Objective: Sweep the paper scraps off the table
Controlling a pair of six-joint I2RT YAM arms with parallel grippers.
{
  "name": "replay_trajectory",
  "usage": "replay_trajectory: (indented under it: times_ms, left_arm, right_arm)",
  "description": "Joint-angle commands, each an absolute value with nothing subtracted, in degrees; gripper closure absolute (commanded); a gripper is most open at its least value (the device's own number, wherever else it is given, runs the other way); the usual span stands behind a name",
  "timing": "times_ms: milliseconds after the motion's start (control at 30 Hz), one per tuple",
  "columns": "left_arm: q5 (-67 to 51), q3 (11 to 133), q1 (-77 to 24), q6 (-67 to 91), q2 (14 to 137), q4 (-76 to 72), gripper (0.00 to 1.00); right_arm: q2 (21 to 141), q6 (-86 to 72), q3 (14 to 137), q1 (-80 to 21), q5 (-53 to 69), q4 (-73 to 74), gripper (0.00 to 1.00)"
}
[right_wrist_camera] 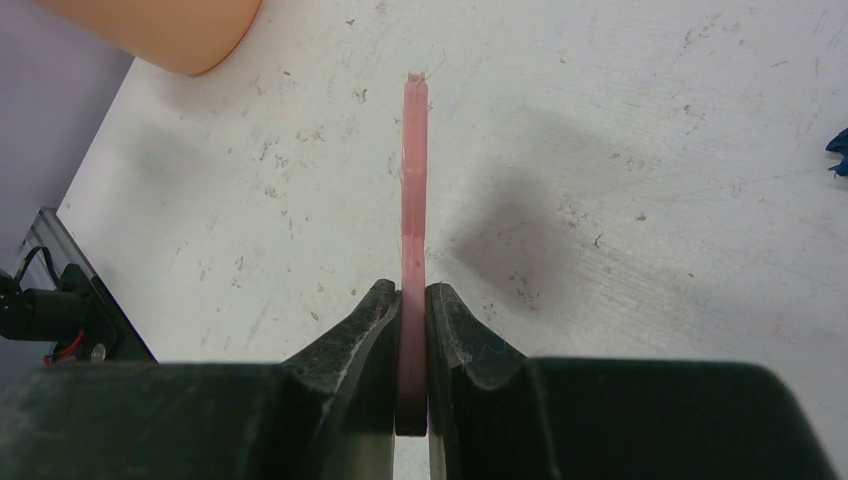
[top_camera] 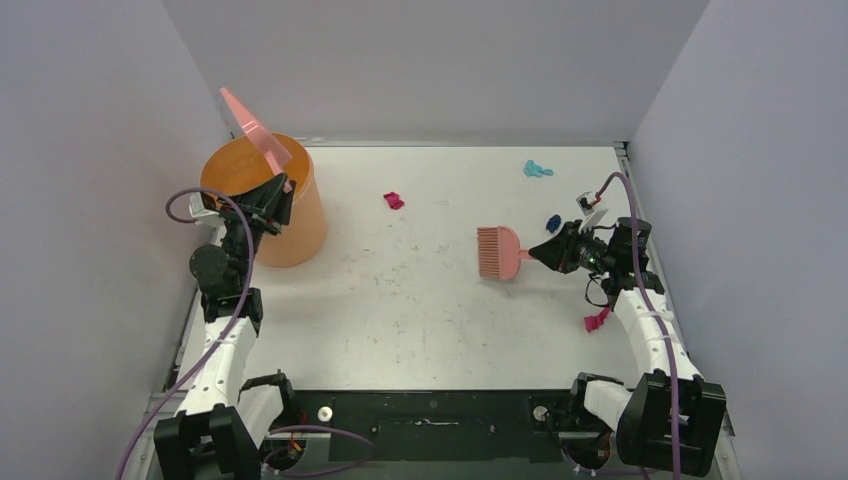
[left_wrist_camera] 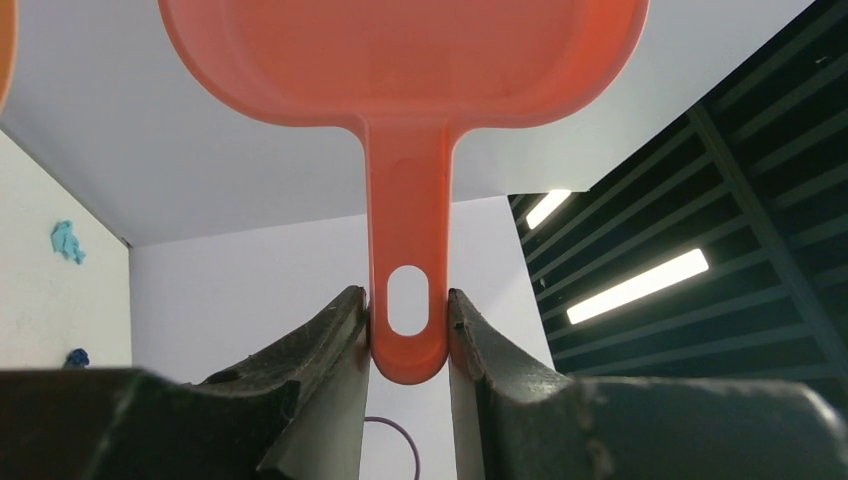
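Observation:
Paper scraps lie on the white table [top_camera: 400,310]: a magenta one [top_camera: 394,200] mid-back, a teal one [top_camera: 536,169] at the back right, a dark blue one [top_camera: 552,222] and a magenta one [top_camera: 597,320] beside the right arm. My left gripper [top_camera: 275,192] is shut on the handle of the pink dustpan [top_camera: 252,128], which is tipped upright over the orange bucket [top_camera: 285,225]. In the left wrist view the dustpan handle [left_wrist_camera: 408,200] sits clamped in the left gripper [left_wrist_camera: 408,320]. My right gripper [top_camera: 546,252] is shut on the pink brush [top_camera: 497,252], held above the table and seen edge-on [right_wrist_camera: 414,190] in the right gripper [right_wrist_camera: 413,300].
Grey walls close in the table on the left, back and right. The bucket stands at the back left corner and shows as the bucket's side [right_wrist_camera: 170,30] in the right wrist view. The teal scrap [left_wrist_camera: 67,241] and the dark blue scrap [left_wrist_camera: 77,356] show in the left wrist view.

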State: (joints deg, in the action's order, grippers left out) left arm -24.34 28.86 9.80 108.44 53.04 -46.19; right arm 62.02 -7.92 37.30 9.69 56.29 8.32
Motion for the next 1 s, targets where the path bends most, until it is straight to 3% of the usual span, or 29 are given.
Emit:
replay_trajectory:
  times_ms: [0, 100, 300, 467, 567, 700, 967]
  left_arm:
    - [-27.48, 33.09, 10.02, 104.64, 54.62, -49.46, 1.0]
    - [-30.72, 36.65, 9.93, 99.36, 54.74, -44.84, 1.0]
    - [-33.81, 52.16, 6.64, 77.3, 55.37, -21.92, 1.0]
    - [-28.9, 64.81, -5.21, 56.65, 58.32, -1.46, 1.0]
    - [-25.01, 70.11, -14.13, 45.42, 60.18, 10.83, 1.0]
    - [-19.1, 72.6, -23.43, 32.71, 60.82, 24.71, 1.0]
    - [-11.17, 74.3, -43.63, 17.91, 67.53, 42.43, 1.0]
  right_arm:
    - [60.29, -6.42, 40.17, 9.59, 57.39, 6.31, 0.95]
    - [60.27, -6.4, 40.17, 9.58, 57.39, 6.36, 0.95]
    - [60.49, -6.25, 40.25, 9.58, 56.89, 6.24, 0.95]
    - [60.04, -6.72, 42.12, 9.87, 56.68, 6.61, 0.95]
    - [61.47, 0.8, 52.18, 10.11, 56.02, 19.52, 0.95]
    - [63.19, 14.76, 67.9, 10.42, 47.48, 38.1, 0.95]
    - [63.76, 31.72, 82.54, 10.63, 17.37, 56.56, 0.95]
